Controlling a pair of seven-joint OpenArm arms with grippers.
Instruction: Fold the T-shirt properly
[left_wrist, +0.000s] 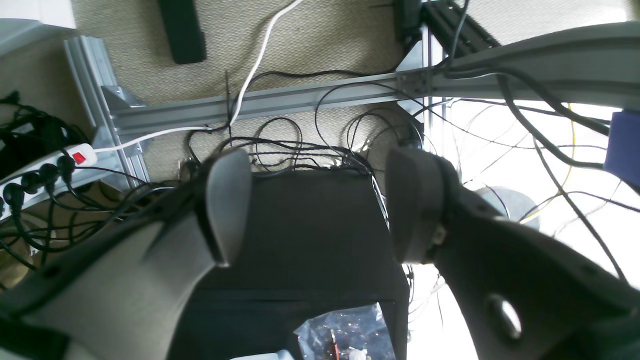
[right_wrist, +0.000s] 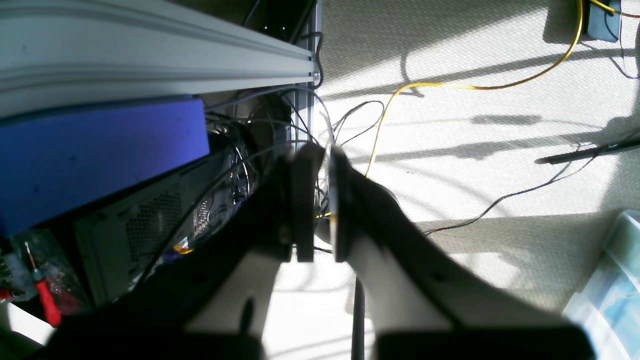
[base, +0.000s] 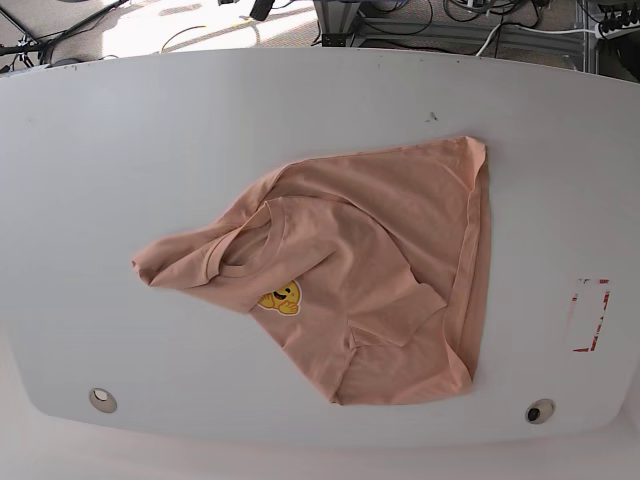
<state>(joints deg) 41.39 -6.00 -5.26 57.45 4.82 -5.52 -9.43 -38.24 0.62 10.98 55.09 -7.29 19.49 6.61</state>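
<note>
One T-shirt (base: 370, 280) was found lying crumpled on the white table (base: 120, 140), somewhat right of its centre in the base view, clear of all edges. Its collar and the yellow emblem (base: 280, 297) were turned toward the table's left edge, with one sleeve drawn out to a point on that side; the hem ran along the right, from a corner near the far edge to one near the near edge. The long axis was thus judged to run roughly left to right across the table. Neither arm was seen in the base view. Both wrist cameras showed only floor, cables and frame below the table, so both arms were judged to be in motion off it, and which one was nearer the shirt could not be told. The left gripper (left_wrist: 315, 205) was seen with its fingers well apart and empty; the right gripper (right_wrist: 322, 200) was seen nearly closed, with nothing between its fingers. Counted: one shirt, two grippers.
</note>
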